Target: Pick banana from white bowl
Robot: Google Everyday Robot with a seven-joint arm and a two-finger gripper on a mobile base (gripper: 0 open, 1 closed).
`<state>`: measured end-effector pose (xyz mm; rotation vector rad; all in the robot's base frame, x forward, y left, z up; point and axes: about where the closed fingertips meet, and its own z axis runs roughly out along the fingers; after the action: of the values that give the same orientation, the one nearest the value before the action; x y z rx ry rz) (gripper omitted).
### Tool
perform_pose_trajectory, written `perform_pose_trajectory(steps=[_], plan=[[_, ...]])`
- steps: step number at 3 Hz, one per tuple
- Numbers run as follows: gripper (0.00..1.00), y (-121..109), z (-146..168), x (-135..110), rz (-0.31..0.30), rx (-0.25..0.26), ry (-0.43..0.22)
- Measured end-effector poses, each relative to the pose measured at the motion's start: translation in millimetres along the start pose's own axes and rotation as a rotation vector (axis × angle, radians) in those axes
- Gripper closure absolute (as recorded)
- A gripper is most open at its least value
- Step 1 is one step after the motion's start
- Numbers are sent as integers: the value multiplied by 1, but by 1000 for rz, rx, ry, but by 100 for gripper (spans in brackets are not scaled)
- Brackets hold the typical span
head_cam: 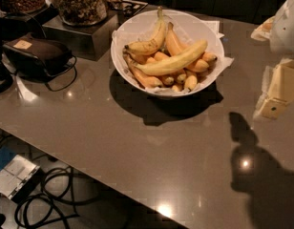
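The white bowl [210, 28] stands at the back middle of the brown table, lined with crinkled white paper. The banana [173, 61], long, pale yellow and gently curved, lies across the top of the fruit pile, its tip pointing to the upper right. A shorter brown-speckled banana [152, 41] lies behind it and several stubby orange-yellow bananas [190, 80] lie under it. My gripper [273, 97] hangs at the right edge of the view, to the right of the bowl and above the table, apart from the banana.
Glass jars of snacks [80, 3] stand on a metal box [78, 35] at the back left. A black device [37, 54] with cables lies left of the bowl. The table's front edge [89, 173] runs diagonally, with cables on the floor [47, 199] below.
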<state>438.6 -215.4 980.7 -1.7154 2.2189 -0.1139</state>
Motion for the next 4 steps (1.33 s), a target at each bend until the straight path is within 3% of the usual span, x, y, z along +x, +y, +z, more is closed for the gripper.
perform_pose_trajectory(steps=[2, 4], plan=[[0, -1, -3, -3, -15, 6, -13], [0, -3, -12, -59, -258, -16, -42]])
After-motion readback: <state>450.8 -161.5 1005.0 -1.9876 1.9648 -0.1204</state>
